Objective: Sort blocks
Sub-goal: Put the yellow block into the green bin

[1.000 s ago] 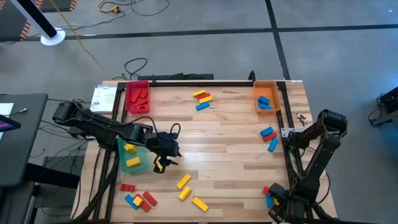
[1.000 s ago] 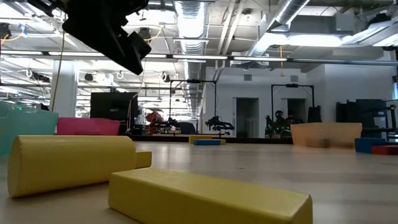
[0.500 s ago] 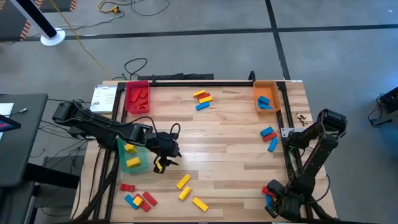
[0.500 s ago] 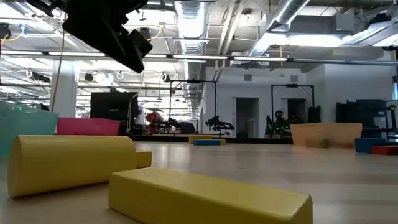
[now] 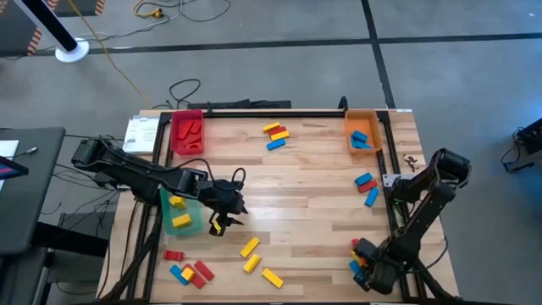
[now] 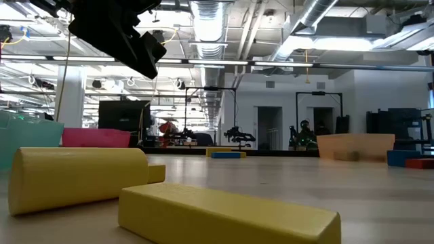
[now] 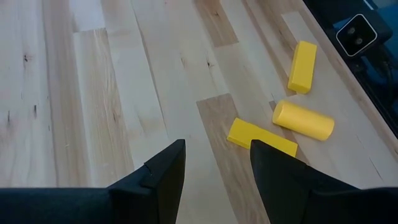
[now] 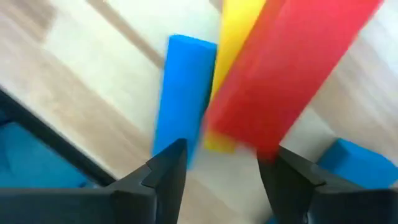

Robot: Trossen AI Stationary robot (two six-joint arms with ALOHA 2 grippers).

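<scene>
Small red, yellow and blue blocks lie in groups on the wooden table. My right gripper [image 5: 362, 257] hangs open over a pile at the near right corner. In its wrist view a red block [image 8: 286, 68] lies slanted on a yellow block [image 8: 233, 43], beside a blue block [image 8: 183, 93]. The red block's lower end shows between my open fingers [image 8: 224, 168]; I cannot tell whether they touch it. My left gripper [image 5: 222, 222] stands open and empty [image 7: 214, 158] beside the green tray [image 5: 195, 222], off the table, facing three yellow blocks [image 7: 303, 119].
A red tray [image 5: 186, 133] at the far left holds red blocks, an orange tray [image 5: 362, 123] at the far right holds blue ones, and the green tray holds yellow ones. Loose blocks lie at the far middle [image 5: 275, 135], right [image 5: 366, 186] and near left [image 5: 186, 269].
My right gripper has swung toward the table's left, away from the near edge and a little down, coming over the pile at the near right corner, and has rolled somewhat about its own axis. My left arm has kept still.
</scene>
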